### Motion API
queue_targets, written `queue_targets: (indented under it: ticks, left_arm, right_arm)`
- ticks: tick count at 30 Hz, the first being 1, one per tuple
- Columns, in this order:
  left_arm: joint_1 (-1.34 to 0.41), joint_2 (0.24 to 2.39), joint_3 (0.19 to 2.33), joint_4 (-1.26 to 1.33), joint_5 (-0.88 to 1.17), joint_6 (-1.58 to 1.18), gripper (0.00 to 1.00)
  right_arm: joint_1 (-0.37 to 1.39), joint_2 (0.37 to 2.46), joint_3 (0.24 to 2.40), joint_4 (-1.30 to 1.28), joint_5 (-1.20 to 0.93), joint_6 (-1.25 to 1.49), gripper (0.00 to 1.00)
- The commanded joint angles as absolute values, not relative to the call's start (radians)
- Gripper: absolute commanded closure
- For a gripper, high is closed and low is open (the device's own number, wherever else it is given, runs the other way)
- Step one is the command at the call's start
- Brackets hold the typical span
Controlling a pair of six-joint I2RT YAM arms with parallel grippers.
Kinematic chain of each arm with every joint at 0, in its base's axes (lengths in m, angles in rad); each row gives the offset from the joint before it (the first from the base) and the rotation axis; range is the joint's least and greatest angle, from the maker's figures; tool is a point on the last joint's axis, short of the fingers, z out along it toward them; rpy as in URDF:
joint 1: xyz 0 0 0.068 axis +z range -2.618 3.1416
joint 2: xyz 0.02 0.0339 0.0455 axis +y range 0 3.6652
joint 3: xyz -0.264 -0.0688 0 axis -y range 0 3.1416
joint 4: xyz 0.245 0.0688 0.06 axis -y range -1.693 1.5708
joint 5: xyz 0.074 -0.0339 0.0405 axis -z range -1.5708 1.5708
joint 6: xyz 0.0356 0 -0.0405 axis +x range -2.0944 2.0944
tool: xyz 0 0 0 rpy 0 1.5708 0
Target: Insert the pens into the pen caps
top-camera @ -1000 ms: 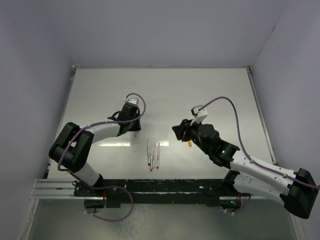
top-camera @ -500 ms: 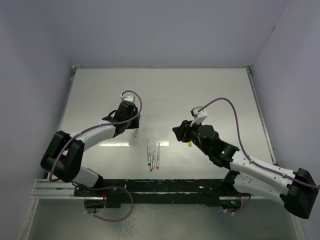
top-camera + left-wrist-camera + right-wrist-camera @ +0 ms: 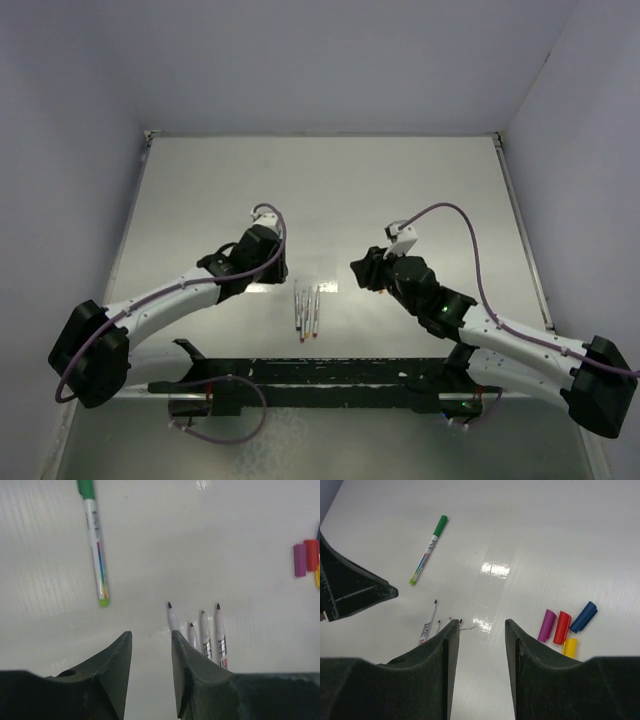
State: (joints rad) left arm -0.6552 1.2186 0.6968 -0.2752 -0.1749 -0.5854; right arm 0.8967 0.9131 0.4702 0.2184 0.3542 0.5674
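White and glossy, the tabletop [image 3: 400, 190] carries everything. The two arms reach in over it from either side of the work.

The left end effector [image 3: 150, 637] stands released, with bare tabletop showing in the gap between its jaws. The right end effector [image 3: 481, 625] is likewise parted and grasps nothing.

Four uncapped white-grey stick pens [image 3: 206, 635] lie side by side just ahead of the left end effector and slightly to its right. The nearest one is almost in line with its right finger. Their long axes run nearly parallel to that end effector's line of reach, dark tips pointing away from it. A fifth white stick pen with a green cap [image 3: 96, 545] lies further ahead and to its left, and looks finished.

The loose caps cluster ahead and to the right of the right end effector. A stubby magenta plastic cap [image 3: 547, 625] and a red cap [image 3: 562, 627] touch side by side, a blue cap [image 3: 583, 616] is angled just beyond them, and a short yellow cap [image 3: 570, 646] sits nearest.

So the left arm is the nearer to the pens and the right arm to the caps. A pen pick would likely need the left jaws turned across the barrels, not along them.
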Motion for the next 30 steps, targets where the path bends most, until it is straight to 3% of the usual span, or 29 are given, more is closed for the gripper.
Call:
queue_targets:
  ticks: [1, 9, 17, 30]
  left_arm:
    - [-0.735, 1.19, 0.72, -0.376, -0.174, -0.648, 0.59]
    - [-0.783, 1.204, 0.712, -0.391, -0.171, -0.68, 0.59]
    - [-0.896, 1.352, 0.736, -0.362, -0.238, -0.742, 0.59]
    - [-0.913, 1.407, 0.739, -0.303, -0.217, -0.743, 0.59]
  right_arm:
    - [0.899, 0.878, 0.431, 0.211, 0.424, 0.621, 0.57]
    - [0.899, 0.794, 0.386, 0.146, 0.492, 0.626, 0.57]
    - [0.899, 0.765, 0.369, 0.136, 0.503, 0.631, 0.57]
    - [0.899, 0.754, 0.358, 0.135, 0.496, 0.643, 0.57]
